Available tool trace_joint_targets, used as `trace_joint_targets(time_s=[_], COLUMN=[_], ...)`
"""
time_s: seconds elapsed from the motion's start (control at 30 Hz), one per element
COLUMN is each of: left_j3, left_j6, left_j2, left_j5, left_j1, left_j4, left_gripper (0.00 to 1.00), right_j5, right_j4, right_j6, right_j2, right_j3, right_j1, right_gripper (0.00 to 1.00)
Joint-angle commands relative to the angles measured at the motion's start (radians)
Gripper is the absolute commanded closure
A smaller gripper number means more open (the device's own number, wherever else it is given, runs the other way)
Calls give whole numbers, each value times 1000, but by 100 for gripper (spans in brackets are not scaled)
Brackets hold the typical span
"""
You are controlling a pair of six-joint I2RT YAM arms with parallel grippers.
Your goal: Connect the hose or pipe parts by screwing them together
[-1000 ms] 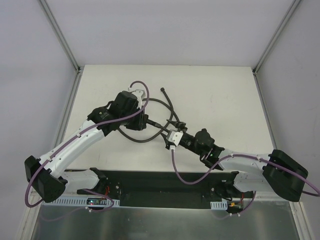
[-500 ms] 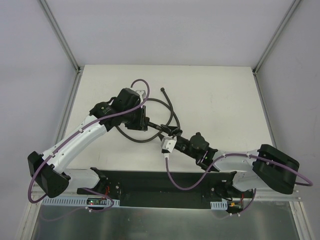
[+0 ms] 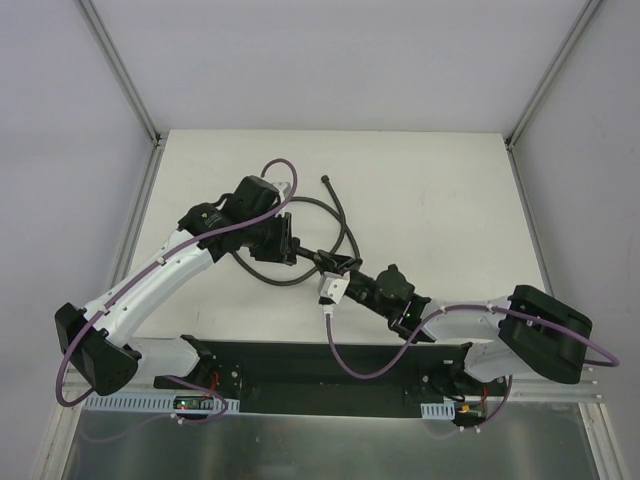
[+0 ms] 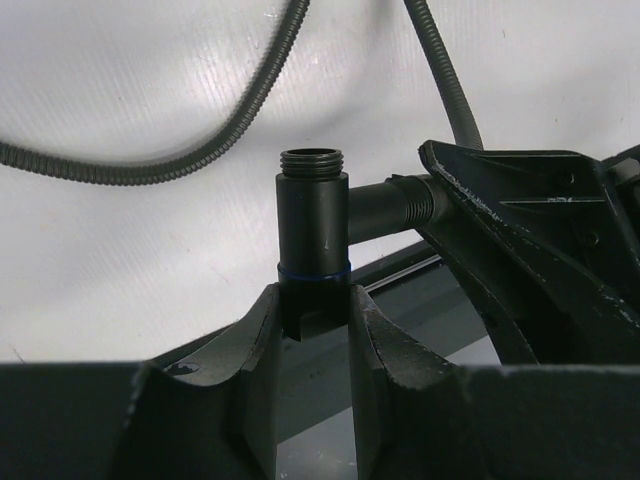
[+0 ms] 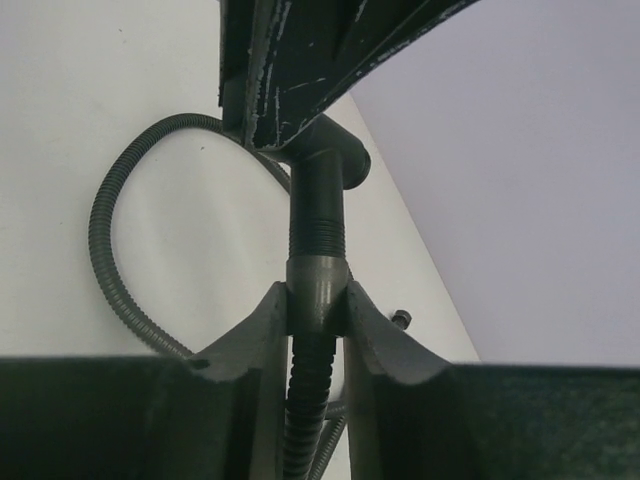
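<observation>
- The left wrist view alone shows us the left gripper [image 4: 315, 310] clamped on a black cylindrical threaded fitting [image 4: 313, 225], which stands upright with a side branch running right.
- Only the right wrist view shows the right gripper [image 5: 318, 305] pinching the dark grey corrugated hose [image 5: 105, 250] at its end collar.
- From above, we see the hose loops lying mid-table, just beyond both grippers, on the white tabletop [image 3: 450, 200] between pale grey walls [image 3: 330, 60].

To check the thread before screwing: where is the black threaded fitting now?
In the left wrist view the black fitting is clamped in the left hand, thread end outward; its side branch runs to the right hand.
</observation>
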Motion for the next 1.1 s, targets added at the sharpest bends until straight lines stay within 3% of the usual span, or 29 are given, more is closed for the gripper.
trace_joint_targets(time_s=[0.0,0.03,0.1,0.37,0.47,0.77,1.07], left_j3=[8,-2,-53,-441,-554,-688,-733], left_j6=[-6,-2,24,257,340,555,748], left_j2=[-1,-12,-31,-310,-369,-358,-337], left_j5=[39,59,94,183,279,493,426], left_j1=[10,10,10,10,10,10,8], left_j4=[52,87,150,780,944,1115,1183], left_gripper=[100,100,100,100,100,100,100], right_j5=[-16,-19,-31,-344,-459,-754,-869], right_j4=[11,-14,-60,-75,-34,338,357], right_j6=[74,105,222,619,734,1177,1236], right_j2=[-8,-13,-19,-68,-56,66,67], right_j3=[78,90,124,138,143,150,144], right_j1=[12,13,6,-154,-216,-343,-374], right_gripper=[92,99,99,99,99,99,99])
